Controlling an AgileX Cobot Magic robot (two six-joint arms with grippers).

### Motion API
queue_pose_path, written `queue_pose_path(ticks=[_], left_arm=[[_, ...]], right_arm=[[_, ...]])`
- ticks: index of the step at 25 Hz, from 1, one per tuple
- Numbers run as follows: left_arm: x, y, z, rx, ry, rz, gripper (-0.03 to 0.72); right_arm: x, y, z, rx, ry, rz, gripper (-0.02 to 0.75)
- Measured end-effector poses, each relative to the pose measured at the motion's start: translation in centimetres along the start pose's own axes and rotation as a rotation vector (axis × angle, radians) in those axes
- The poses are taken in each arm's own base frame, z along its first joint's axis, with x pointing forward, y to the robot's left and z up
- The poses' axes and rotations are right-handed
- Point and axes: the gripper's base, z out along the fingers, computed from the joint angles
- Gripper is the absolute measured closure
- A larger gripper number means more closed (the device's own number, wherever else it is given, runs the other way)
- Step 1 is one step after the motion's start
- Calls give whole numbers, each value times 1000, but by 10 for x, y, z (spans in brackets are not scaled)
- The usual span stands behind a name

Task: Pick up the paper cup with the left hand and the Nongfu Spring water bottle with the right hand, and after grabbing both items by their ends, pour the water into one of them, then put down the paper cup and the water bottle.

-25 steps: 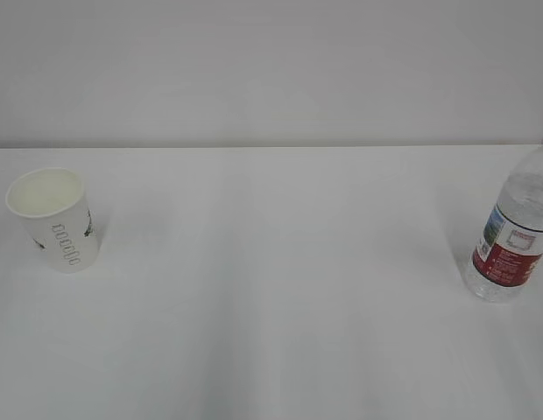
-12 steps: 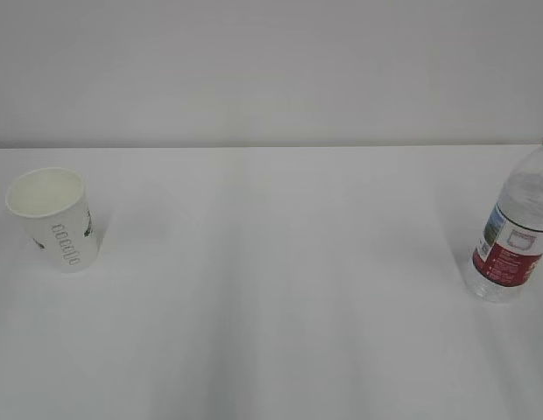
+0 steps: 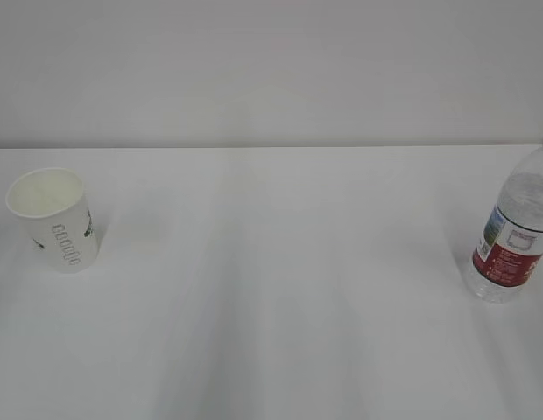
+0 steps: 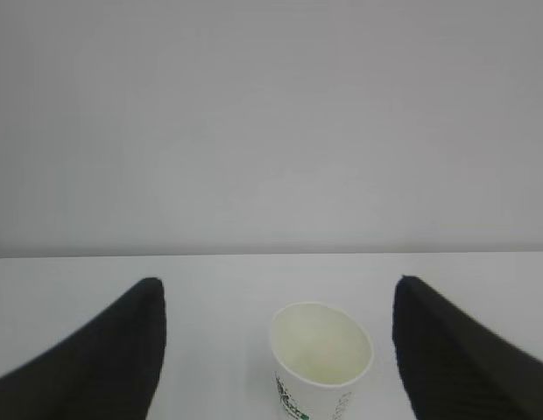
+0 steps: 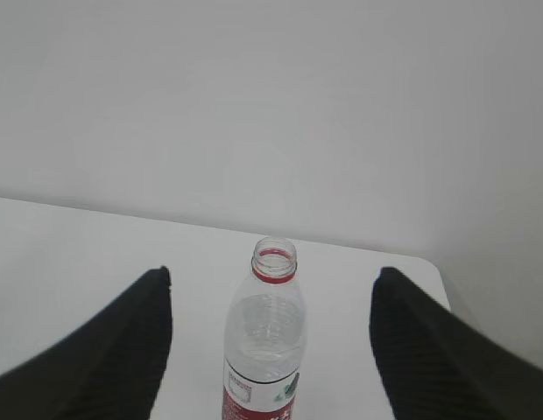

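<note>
Paper, thin and light: the paper cup (image 3: 52, 219) stands upright at the far left of the white surface (image 3: 271, 289), and I'd guess it crushes easily, so a gentle hold low on its wall suits. Well apart at the right, the Nongfu Spring water bottle (image 3: 515, 229) stands uncapped, slick and heavier with water. The left hand (image 4: 276, 350) brackets the cup, wide open and empty; the right hand (image 5: 271, 341) likewise around the bottle.

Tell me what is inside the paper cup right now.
The paper cup stands upright and open; the left wrist view shows only its cream inner wall, with nothing visible inside. The very bottom is too pale to make out, so a little water there cannot be ruled out.
</note>
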Motion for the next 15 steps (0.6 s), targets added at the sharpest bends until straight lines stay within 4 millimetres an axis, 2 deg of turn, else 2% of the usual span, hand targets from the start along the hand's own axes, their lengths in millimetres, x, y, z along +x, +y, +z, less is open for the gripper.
queue_pose_path(ticks=[15], left_arm=[[0,-1,31,6,-1,9,101]], right_arm=[[-6,2,32,-14,0,-16,204]])
